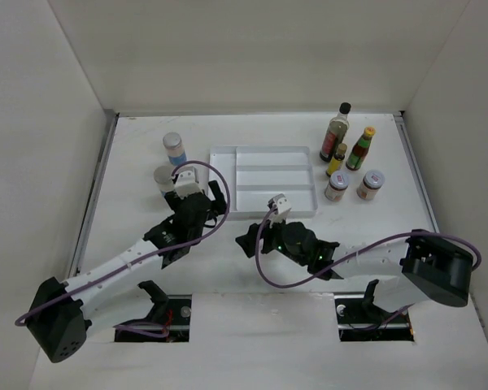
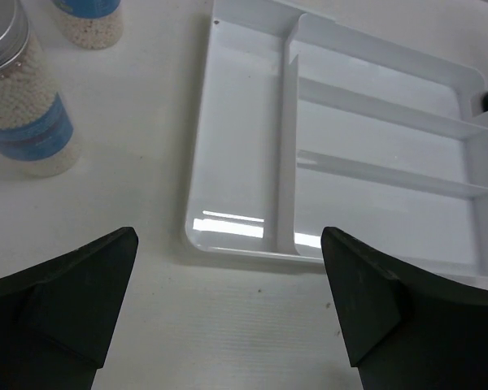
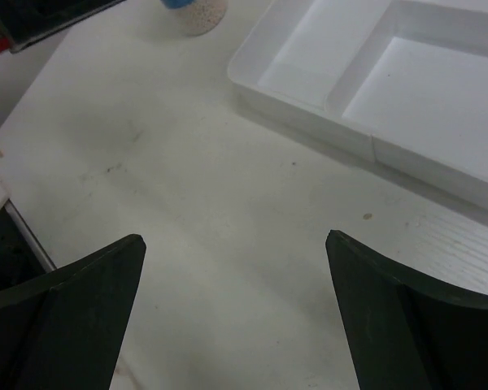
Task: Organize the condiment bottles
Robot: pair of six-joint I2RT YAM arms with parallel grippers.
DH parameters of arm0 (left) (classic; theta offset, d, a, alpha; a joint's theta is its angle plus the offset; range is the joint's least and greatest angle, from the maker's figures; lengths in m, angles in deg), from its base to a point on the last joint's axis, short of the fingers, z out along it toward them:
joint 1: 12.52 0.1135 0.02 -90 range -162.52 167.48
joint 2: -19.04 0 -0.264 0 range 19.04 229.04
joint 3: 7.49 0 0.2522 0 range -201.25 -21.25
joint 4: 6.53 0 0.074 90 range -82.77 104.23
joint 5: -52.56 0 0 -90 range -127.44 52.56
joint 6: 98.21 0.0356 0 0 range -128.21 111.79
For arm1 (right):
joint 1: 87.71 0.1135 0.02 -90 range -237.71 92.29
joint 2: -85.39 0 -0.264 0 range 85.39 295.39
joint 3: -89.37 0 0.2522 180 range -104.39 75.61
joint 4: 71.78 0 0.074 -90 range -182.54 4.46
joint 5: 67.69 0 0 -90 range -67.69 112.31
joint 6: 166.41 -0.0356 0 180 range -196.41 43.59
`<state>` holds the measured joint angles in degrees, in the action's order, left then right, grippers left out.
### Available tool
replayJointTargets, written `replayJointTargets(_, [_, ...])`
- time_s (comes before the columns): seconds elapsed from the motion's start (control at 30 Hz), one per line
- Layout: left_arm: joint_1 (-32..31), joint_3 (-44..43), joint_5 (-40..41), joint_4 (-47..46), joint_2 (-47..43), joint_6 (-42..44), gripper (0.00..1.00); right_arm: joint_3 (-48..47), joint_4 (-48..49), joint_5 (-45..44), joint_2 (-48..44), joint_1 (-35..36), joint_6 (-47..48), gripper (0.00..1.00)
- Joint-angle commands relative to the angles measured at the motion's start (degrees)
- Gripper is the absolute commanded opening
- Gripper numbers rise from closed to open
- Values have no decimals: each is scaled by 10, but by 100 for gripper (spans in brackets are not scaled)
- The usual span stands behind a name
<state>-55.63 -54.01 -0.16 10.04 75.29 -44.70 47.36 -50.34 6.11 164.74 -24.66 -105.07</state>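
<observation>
1. A white table carried a white plastic divided tray at its centre. The tray had one long compartment down its left side and three shorter ones stacked to the right of that.
2. All seven condiment containers stood upright on the table, outside the tray.
3. Left of the tray stood the far grey-lidded blue-labelled jar. The near grey-lidded blue-labelled jar stood just in front of it, towards the arms. Both were filled with pale beads and stood apart from the tray's left wall.
4. Right of the tray was a cluster of five.
   - The tall black-capped dark bottle stood farthest back.
   - The small yellow bottle stood just in front of it.
   - The yellow-capped red-labelled bottle stood beside those two, to the right.
   - The left short white-lidded jar and the right short white-lidded jar formed the row nearest the arms.
5. The left gripper sat over the table by the tray's near-left corner, just right of the near jar. Its jaws were spread wide and held nothing (the wrist view showed only that corner and table surface between the fingers).
6. The right gripper sat low over the table in front of the tray's near edge, pointing left. Its jaws were spread wide and held nothing.
7. The right wrist view showed a tray corner at upper right. The base of a blue-labelled jar showed at the top edge (which of the two could not be told).
8. Neither gripper touched any container.
</observation>
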Motion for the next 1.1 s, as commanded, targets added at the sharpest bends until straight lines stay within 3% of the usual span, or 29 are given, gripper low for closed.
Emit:
replayJointTargets(0.0, [3, -19, 33, 19, -38, -4, 100, -8, 36, 14, 12, 2, 13, 100])
replayJointTargets(0.27, [22, -78, 72, 63, -58, 39, 100, -1, 32, 20, 10, 2, 15, 100])
replayJointTargets(0.47, [18, -136, 173, 77, -91, 131, 100, 14, 58, 15, -1, 3, 13, 100])
replayJointTargets(0.57, [40, -154, 169, 79, -95, 170, 100, 33, 90, 22, -15, 3, 6, 100])
replayJointTargets(0.6, [48, -158, 167, 81, -93, 180, 94, 37, 99, 25, -17, 3, 5, 100])
replayJointTargets(0.67, [59, -159, 173, 81, -93, 196, 50, 38, 102, 44, -16, 3, 2, 98])
replayJointTargets(0.7, [71, -159, 176, 81, -93, 200, 34, 36, 102, 59, -14, 3, 2, 80])
replayJointTargets(0.73, [87, -159, 171, 87, -91, 201, 29, 35, 102, 67, -13, 3, 0, 55])
replayJointTargets(0.77, [103, -161, 164, 97, -84, 198, 29, 35, 99, 69, -13, 3, -2, 32])
replayJointTargets(0.8, [120, -165, 153, 109, -72, 194, 34, 34, 94, 67, -13, 3, -6, 23])
replayJointTargets(0.83, [137, -169, 142, 117, -60, 191, 43, 34, 89, 68, -14, 0, -9, 23])
replayJointTargets(0.9, [166, -172, 125, 120, -35, 182, 68, 38, 94, 68, -17, -5, -11, 34])
replayJointTargets(0.93, [179, -170, 113, 118, -21, 179, 78, 40, 97, 69, -17, -6, -13, 47])
replayJointTargets(1.0, [203, -169, 84, 112, 6, 167, 85, 43, 106, 71, -19, -6, -14, 73])
replayJointTargets(1.07, [219, -171, 53, 102, 38, 158, 89, 43, 109, 74, -16, -6, -13, 82])
